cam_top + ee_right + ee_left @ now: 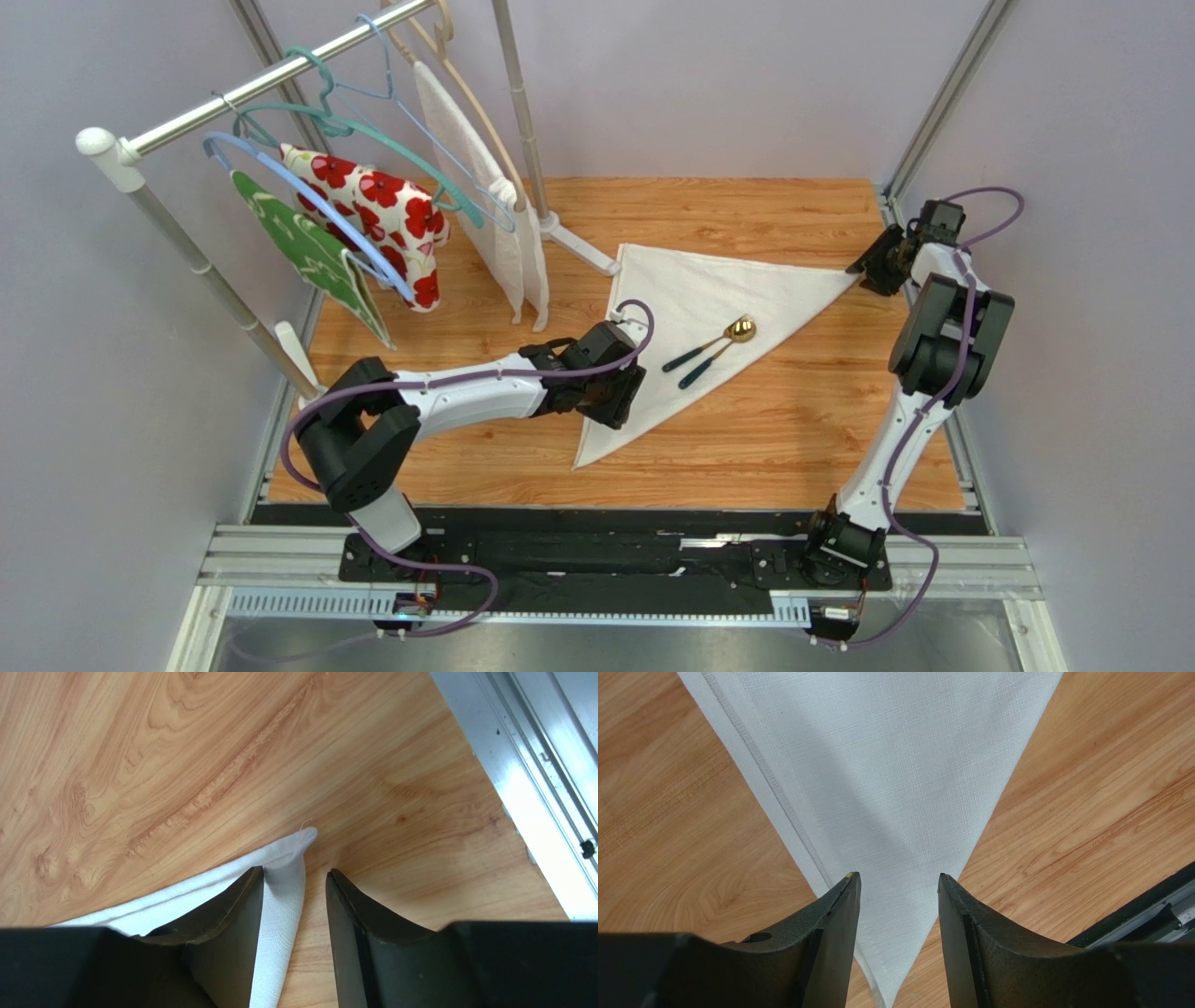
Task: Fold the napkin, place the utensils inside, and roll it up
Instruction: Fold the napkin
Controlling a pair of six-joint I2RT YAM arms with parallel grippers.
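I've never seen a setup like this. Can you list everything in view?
napkin: one, off-white, folded into a triangle on the table
utensils: two as far as I can see, dark handles, one gold head showing, on the napkin
table: one, light wood
rack: one, white, far left
hangers: several, blue, teal and pale, on the rack
flowered cloth: one, white with red flowers, hanging
green cloth: one, hanging beside it
white cloth: one, hanging rightmost
left gripper: one, black, open over the napkin's near corner
right gripper: one, black, open at its far right tip
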